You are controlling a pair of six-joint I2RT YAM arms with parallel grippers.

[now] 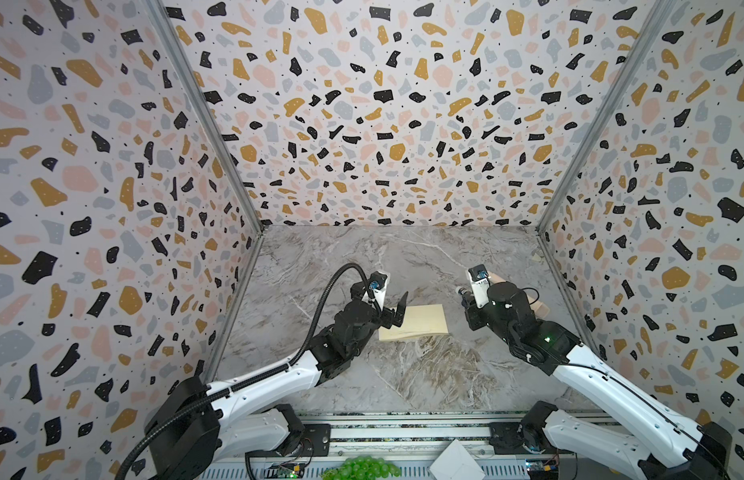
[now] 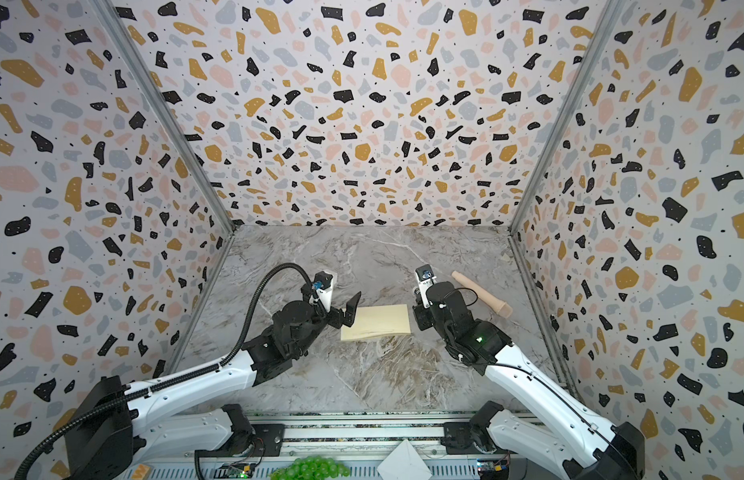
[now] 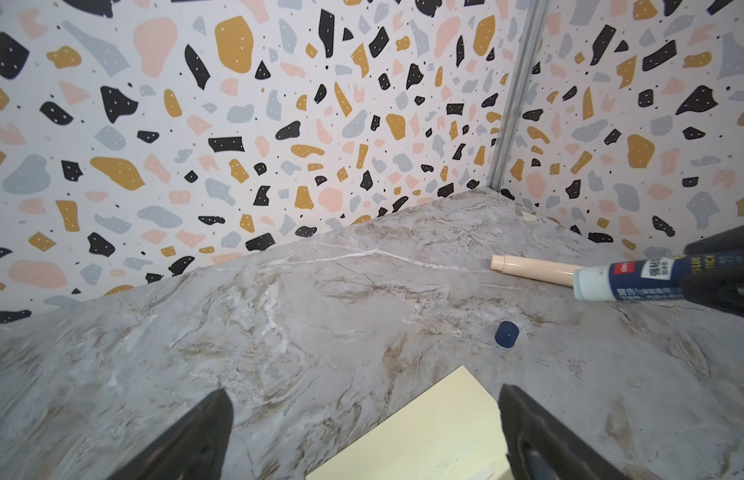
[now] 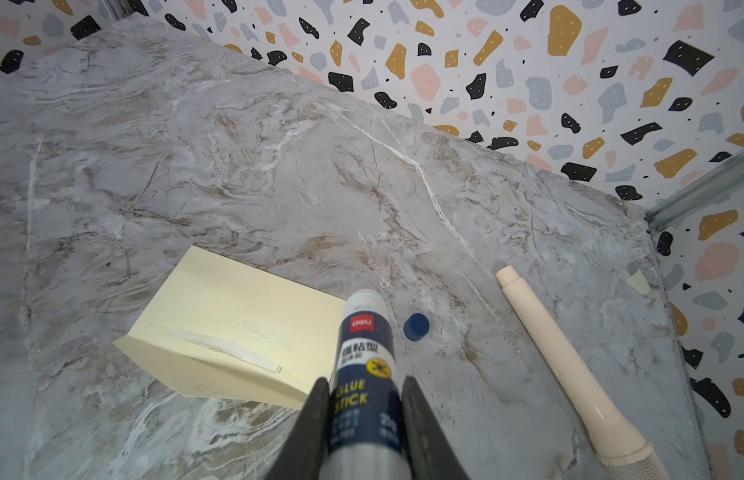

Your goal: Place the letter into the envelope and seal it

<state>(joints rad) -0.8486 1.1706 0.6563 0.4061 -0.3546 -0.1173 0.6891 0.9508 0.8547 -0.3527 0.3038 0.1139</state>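
Matt paper envelope (image 1: 420, 322), smooth marble-look table (image 1: 403, 257)

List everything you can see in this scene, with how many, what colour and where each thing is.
pale cream-yellow paper envelope: one, cream-yellow, flat on the middle of the table
navy-and-white glue stick: one, navy and white, uncapped, held in the right claw
small round navy cap: one, navy, on the table, just off the envelope
long beige plastic handle: one, beige, lying on the table's right side
bunch of green grapes: one, green, below the table's near edge
white folded paper: one, white, right of the grapes
grey marble-patterned table: one, grey with brown veins, the booth floor
left claw: one, black, open, at the envelope's left end
right claw: one, black, shut on the glue stick
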